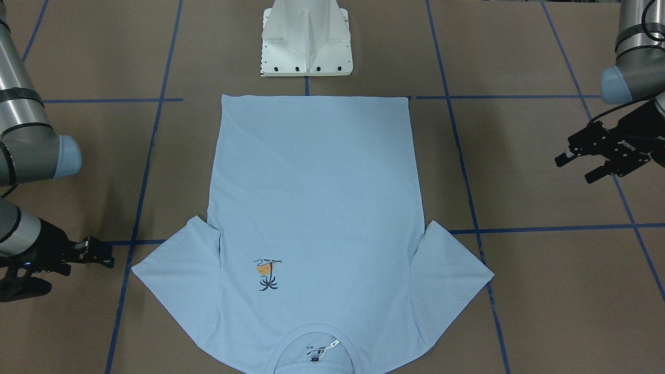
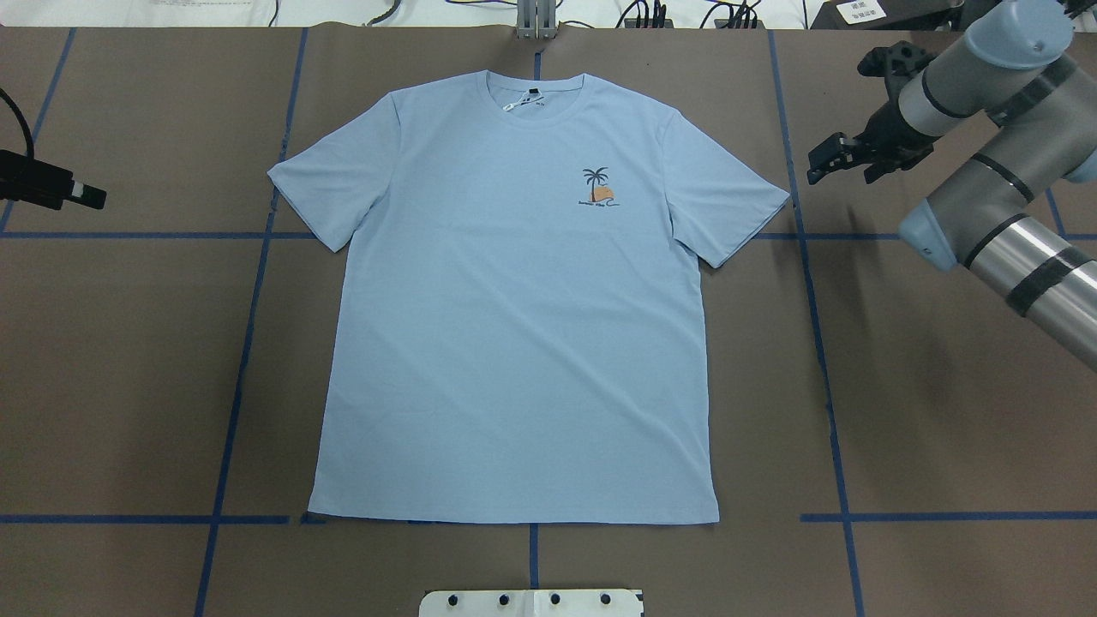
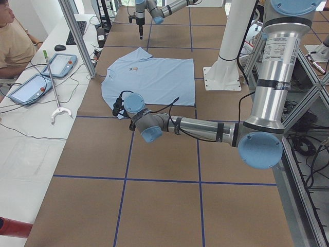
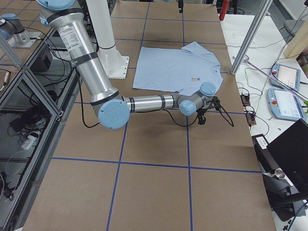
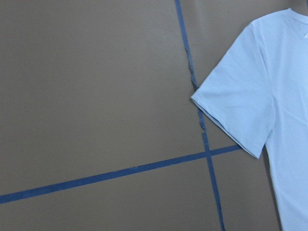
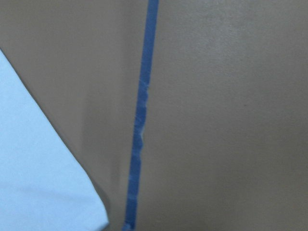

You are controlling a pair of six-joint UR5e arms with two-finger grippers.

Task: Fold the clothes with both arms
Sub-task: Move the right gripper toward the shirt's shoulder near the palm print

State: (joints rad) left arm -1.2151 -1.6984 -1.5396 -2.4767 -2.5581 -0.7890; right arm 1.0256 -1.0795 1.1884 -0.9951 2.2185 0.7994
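1 T-shirt (image 2: 514, 326) flat, print (image 2: 597, 187) up | L gripper (image 1: 574, 170) clear, fingers spread | R gripper (image 2: 840, 176) clear, fingers spread

The left arm (image 1: 638, 57) was found stretched outward, its forearm held level in the exterior left view and its wrist turned downward. The left gripper (image 1: 574, 169) was seen with its two fingers (image 1: 564, 157) spread apart and nothing held between them. The right arm (image 1: 23, 130) was found in a like pose, elbow bent and forearm level. The right gripper (image 1: 104, 254) was pointed downward; its fingers were spread wide apart.
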